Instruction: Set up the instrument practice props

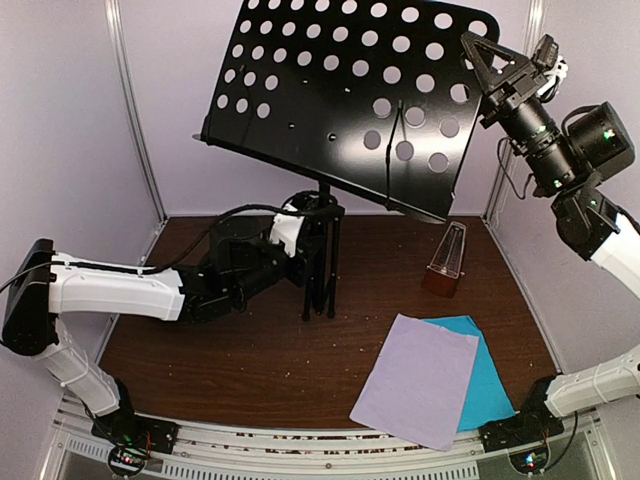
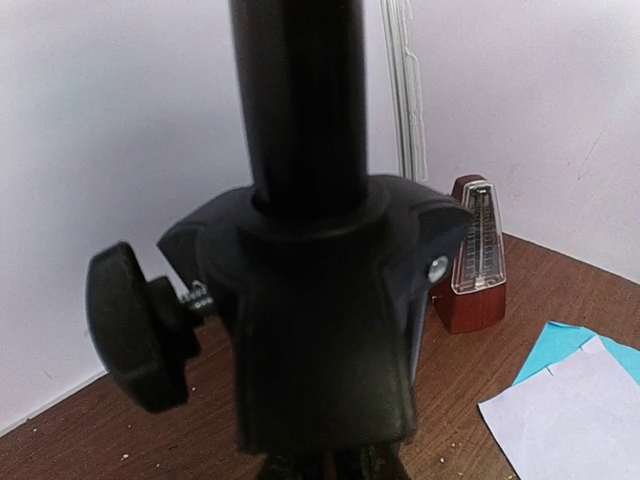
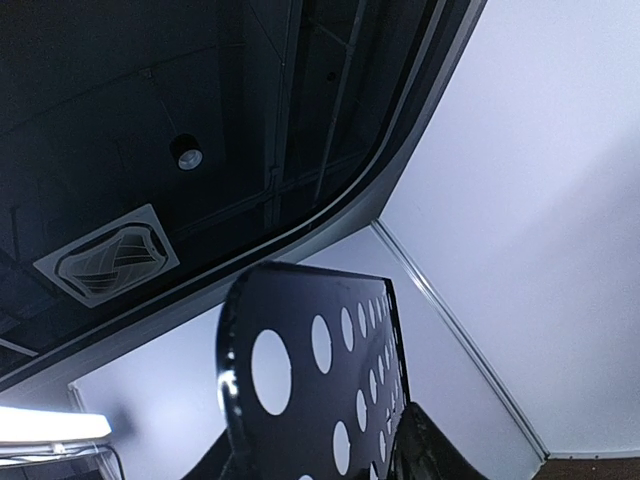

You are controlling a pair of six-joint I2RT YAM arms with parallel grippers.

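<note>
Two sheets (image 1: pixel 415 380) lie on the bench (image 1: pixel 250 350), off the stand (image 1: pixel 350 90); left tool (image 1: pixel 297 232) and right tool (image 1: pixel 487 65) are at it, the left gripping it, the right's grip impossible to tell.

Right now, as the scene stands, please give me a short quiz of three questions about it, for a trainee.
1. Which arm's tool reaches up to the upper corner of the music stand's perforated desk?
2. True or false: the lilac sheet partly covers the cyan sheet.
3. The metronome stands: A on the bare table; B on the sheets; C on the desk.
Key: 1 the right tool; 2 true; 3 A.
</note>
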